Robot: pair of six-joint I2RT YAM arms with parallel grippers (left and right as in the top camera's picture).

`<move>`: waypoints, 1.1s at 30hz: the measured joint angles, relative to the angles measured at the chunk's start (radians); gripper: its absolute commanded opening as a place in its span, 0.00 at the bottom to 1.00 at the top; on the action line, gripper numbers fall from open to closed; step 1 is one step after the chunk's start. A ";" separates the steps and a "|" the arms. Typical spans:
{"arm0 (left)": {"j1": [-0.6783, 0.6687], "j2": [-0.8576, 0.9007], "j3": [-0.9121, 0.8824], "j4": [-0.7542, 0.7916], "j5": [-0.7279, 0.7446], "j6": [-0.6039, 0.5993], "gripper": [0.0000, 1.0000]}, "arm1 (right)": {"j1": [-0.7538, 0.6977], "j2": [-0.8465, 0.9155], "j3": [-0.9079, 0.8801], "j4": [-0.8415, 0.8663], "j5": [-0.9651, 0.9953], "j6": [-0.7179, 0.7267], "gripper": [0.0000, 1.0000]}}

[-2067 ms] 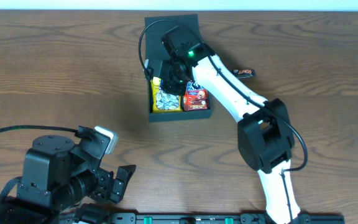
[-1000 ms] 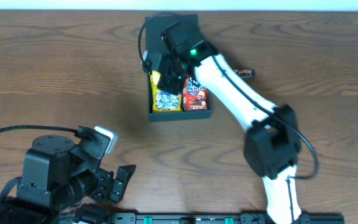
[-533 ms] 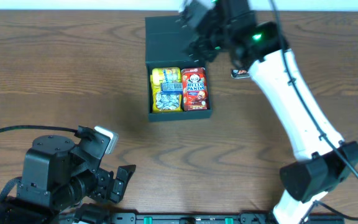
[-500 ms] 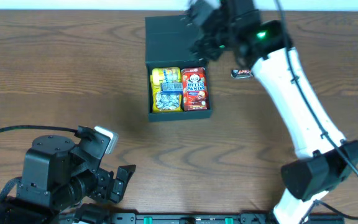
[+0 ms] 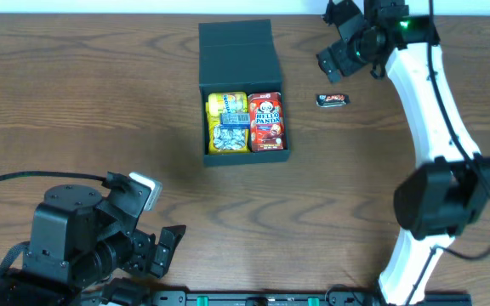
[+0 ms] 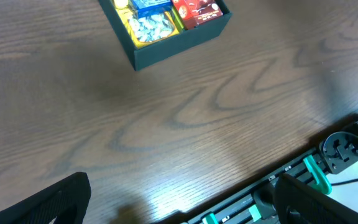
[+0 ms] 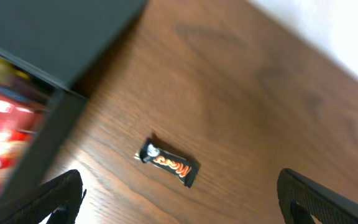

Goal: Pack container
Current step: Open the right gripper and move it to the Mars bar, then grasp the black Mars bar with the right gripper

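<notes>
Now the right claw (image 5: 339,56) hangs over the far right part of the table (image 5: 75,102), clear of the container (image 5: 236,47). Half a second back it stood at the box's far right corner, and two seconds back it was down among the packs. Its wrist view shows the jaws spread wide with nothing between them. The Mars bar (image 7: 166,163) lies flat on the wood below, just beside the box's right wall and not touching it.

The container sits at the far middle of the table with its flap lid folded back. A yellow pack (image 5: 226,123) and a red Hello Panda pack (image 5: 266,121) lie side by side inside, uncovered now that the arm has gone. They look settled, so that placing seems finished, and the bar is probably the next thing to fetch. The lid is not yet closed.

The left claw (image 6: 185,193) has stayed at the near edge, wide open and empty.
</notes>
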 measured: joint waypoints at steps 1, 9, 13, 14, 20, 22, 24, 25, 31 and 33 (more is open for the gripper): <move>0.000 0.000 0.000 0.001 0.000 0.000 0.95 | -0.006 0.024 0.000 0.000 0.000 -0.006 0.98; 0.000 0.000 0.000 0.000 0.000 0.000 0.95 | -0.017 0.166 0.000 -0.003 0.003 -0.082 0.91; 0.000 0.000 0.000 0.000 0.000 0.000 0.95 | -0.017 0.202 0.000 -0.003 0.003 -0.122 0.91; 0.000 0.000 0.000 0.000 0.000 0.000 0.95 | -0.017 0.212 0.000 -0.003 0.003 -0.135 0.90; 0.000 0.000 0.000 0.000 0.000 0.000 0.95 | -0.017 0.254 0.000 -0.003 0.003 -0.189 0.89; 0.000 0.000 0.000 0.000 0.000 0.000 0.95 | -0.017 0.267 0.000 -0.003 0.003 -0.205 0.89; 0.000 0.000 0.000 0.000 0.000 0.000 0.95 | -0.017 0.278 0.000 -0.003 0.003 -0.219 0.89; 0.000 0.000 0.000 0.000 0.000 0.000 0.95 | -0.017 0.282 0.000 -0.005 0.003 -0.229 0.90; 0.000 0.000 0.000 0.000 0.000 0.000 0.95 | -0.017 0.283 -0.001 -0.011 -0.001 -0.268 0.89; 0.000 0.000 0.000 0.000 0.000 0.000 0.95 | -0.017 0.283 -0.003 -0.011 -0.002 -0.281 0.89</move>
